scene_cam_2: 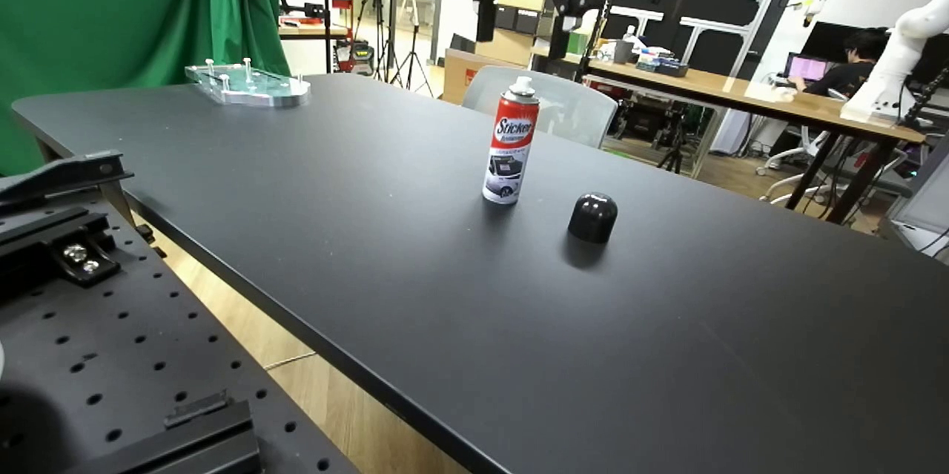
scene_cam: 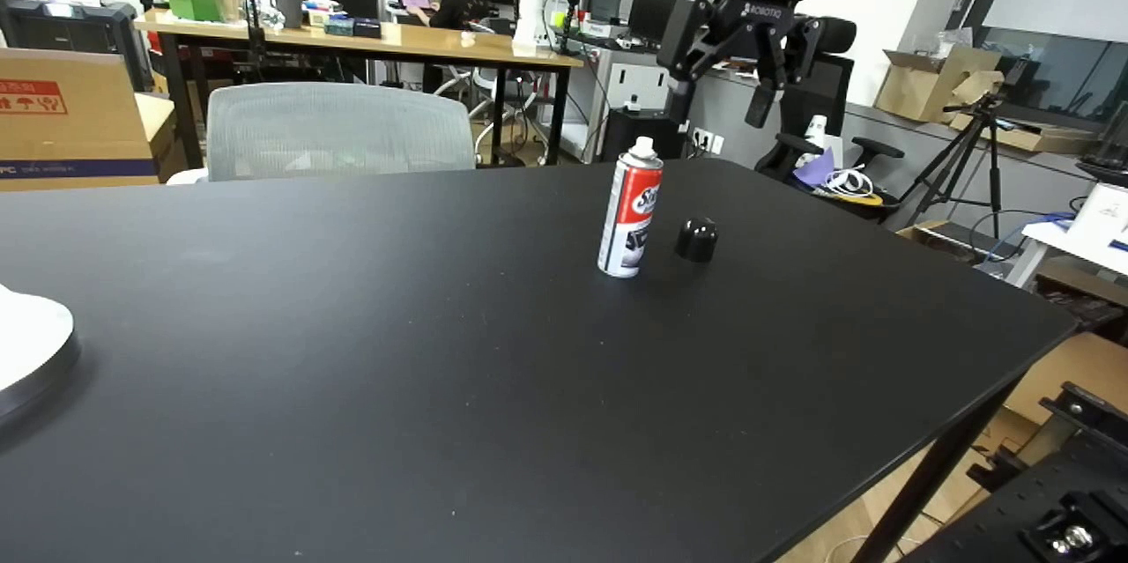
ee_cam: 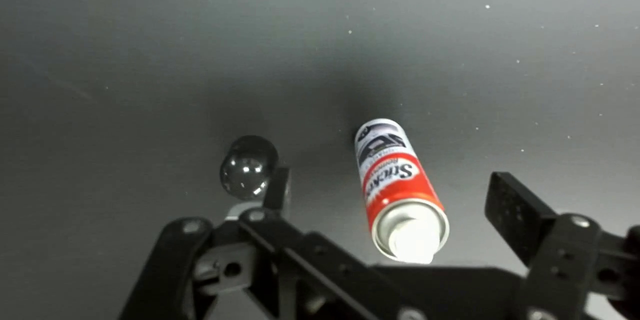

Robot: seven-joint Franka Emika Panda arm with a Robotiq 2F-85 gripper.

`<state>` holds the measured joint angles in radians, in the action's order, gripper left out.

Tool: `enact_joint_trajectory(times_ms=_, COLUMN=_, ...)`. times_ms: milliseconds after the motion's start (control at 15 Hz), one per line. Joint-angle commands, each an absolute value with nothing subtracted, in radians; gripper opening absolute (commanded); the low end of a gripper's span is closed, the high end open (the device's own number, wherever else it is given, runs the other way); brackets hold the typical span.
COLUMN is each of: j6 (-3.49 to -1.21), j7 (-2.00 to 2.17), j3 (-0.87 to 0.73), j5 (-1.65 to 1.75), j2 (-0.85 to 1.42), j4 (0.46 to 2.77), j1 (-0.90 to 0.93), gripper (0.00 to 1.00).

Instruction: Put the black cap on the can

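Note:
The can (scene_cam: 630, 209) stands upright on the black table, with its red and white label and white nozzle showing; it also shows in an exterior view (scene_cam_2: 509, 147) and in the wrist view (ee_cam: 392, 172). The black cap (scene_cam: 697, 240) sits on the table a short way beside the can, domed side up, apart from it; it also shows in an exterior view (scene_cam_2: 593, 218) and the wrist view (ee_cam: 248, 166). My gripper (scene_cam: 719, 103) is open and empty, above the table and higher than the can. In the wrist view its fingers (ee_cam: 395, 197) are spread wide, and one partly covers the cap.
The black table (scene_cam_2: 415, 288) has its edges in both exterior views. A plate with upright posts (scene_cam_2: 248, 84) lies at its far end. A grey mesh chair (scene_cam: 339, 133) stands against the table. A perforated dark mounting plate (scene_cam_2: 133, 344) adjoins the table's near edge.

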<state>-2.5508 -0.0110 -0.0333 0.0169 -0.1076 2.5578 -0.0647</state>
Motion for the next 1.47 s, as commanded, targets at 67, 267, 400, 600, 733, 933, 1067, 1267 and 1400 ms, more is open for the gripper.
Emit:
enact_joint_trajectory(times_ms=67, j6=-2.583, j7=-0.046, j3=-0.077, j5=-0.053, j2=0.011, j4=2.522, j1=-0.084, gripper=1.00)
enact_joint_trajectory(times_ms=267, j6=-2.677, j7=-0.140, j3=-0.083, j5=-0.126, j2=0.097, j4=2.488, j1=-0.092, gripper=1.00)
enact_joint_trajectory(times_ms=400, j6=-2.666, j7=-0.118, j3=-0.078, j5=-0.108, j2=0.066, j4=2.522, j1=-0.092, gripper=1.00)
enact_joint_trajectory(times_ms=600, j6=-2.678, j7=-0.118, j3=-0.077, j5=-0.112, j2=0.114, j4=2.490, j1=-0.097, gripper=1.00)
enact_joint_trajectory(times_ms=733, j6=-2.678, j7=-0.118, j3=-0.077, j5=-0.112, j2=0.118, j4=2.483, j1=-0.097, gripper=1.00)
enact_joint_trajectory(times_ms=933, j6=-2.678, j7=-0.118, j3=-0.077, j5=-0.112, j2=0.118, j4=2.482, j1=-0.097, gripper=1.00)
enact_joint_trajectory(times_ms=1067, j6=-2.678, j7=-0.118, j3=-0.077, j5=-0.112, j2=0.118, j4=2.482, j1=-0.097, gripper=1.00)
enact_joint_trajectory(times_ms=1267, j6=-2.707, j7=-0.115, j3=-0.087, j5=-0.118, j2=0.151, j4=2.456, j1=-0.110, gripper=1.00)
enact_joint_trajectory(times_ms=1400, j6=-2.729, j7=-0.119, j3=-0.096, j5=-0.119, j2=0.173, j4=2.438, j1=-0.122, gripper=1.00)
